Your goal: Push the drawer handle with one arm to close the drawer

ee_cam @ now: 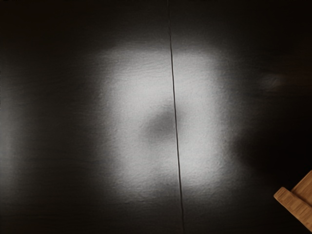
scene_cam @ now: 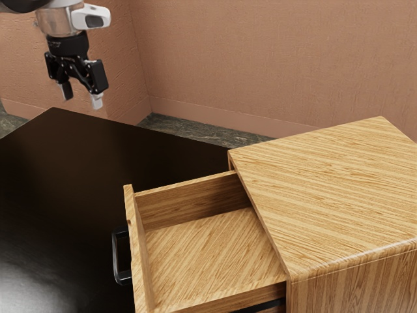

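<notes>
At the exterior view's left, the upper part of our arm (scene_cam: 60, 18) is cut off, and our gripper (scene_cam: 82, 98) hangs above table level with its fingers wide and nothing between them, reasonably enough, since a push needs no grasp. Rightward, the black handle (scene_cam: 115, 255) sits on the outer face of the pulled-out drawer (scene_cam: 136, 244), well apart from us, so we judge that pressing it toward the cabinet (scene_cam: 326, 189) should close things up. The drawer's near end is cropped, and the wrist view's wooden corner (ee_cam: 285, 196) is probably the drawer's, though we can't be sure.
</notes>
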